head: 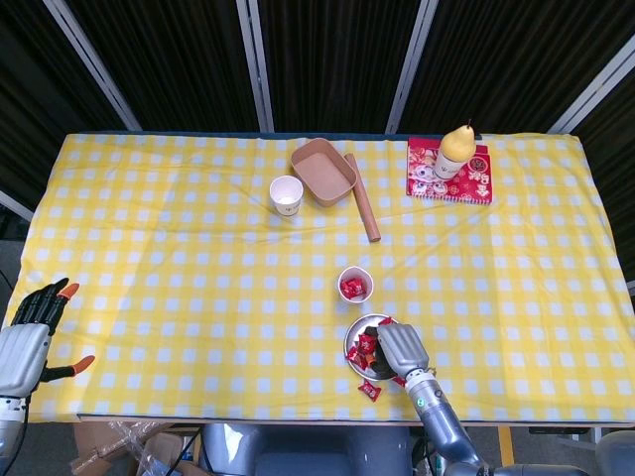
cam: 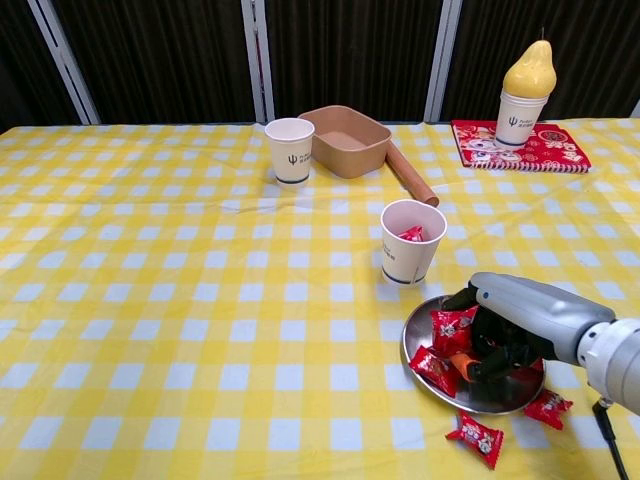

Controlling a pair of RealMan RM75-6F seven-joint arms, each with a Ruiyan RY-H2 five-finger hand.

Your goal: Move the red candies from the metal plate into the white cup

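Observation:
The metal plate [cam: 476, 408] [head: 348, 349] lies near the front edge of the table, with several red candies [cam: 436, 367] [head: 364, 347] on it. My right hand [cam: 510, 325] [head: 395, 349] is down in the plate, fingers curled around one red candy [cam: 452, 327] that stands up against them. Just beyond the plate is the white cup [cam: 412, 242] [head: 355, 285], with red candies inside. Two more candies [cam: 477, 438] [cam: 548, 408] lie on the cloth in front of the plate. My left hand [head: 30, 332] hovers off the table's left front corner, fingers spread and holding nothing.
A second white cup [cam: 289, 150], a brown tray [cam: 345, 140] and a wooden rod [cam: 412, 175] stand at the back centre. A red book [cam: 520, 145] at the back right bears a cup topped with a yellow pear shape [cam: 527, 85]. The table's front edge is close to the plate.

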